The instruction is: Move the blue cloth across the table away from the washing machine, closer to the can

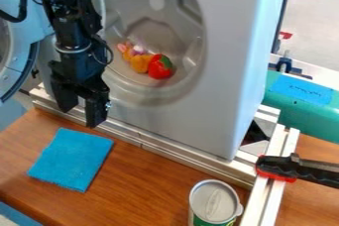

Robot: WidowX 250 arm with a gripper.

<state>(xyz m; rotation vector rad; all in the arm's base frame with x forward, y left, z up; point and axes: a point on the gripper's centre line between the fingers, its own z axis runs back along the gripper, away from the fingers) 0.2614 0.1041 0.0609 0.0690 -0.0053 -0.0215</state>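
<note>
- Claw [82, 116]: fingers well apart, nothing between them that we can see; it hangs pointing down in front of the grey drum machine [218, 61], by the metal rail [155, 141].
- Blue cloth [71, 159]: lies flat on the worktop [149, 183], near side of the claw and a touch left, not touching it. One arm only, so that's our nearest.
- Cloth's long axis: near-left to far-right, only slightly longer than wide; no real front end, so we can't call a pointing direction.
- Farther out: red toy pepper [160, 67] inside the drum, far and right of the claw; lidded can [213, 202] upright, near and right.
</note>
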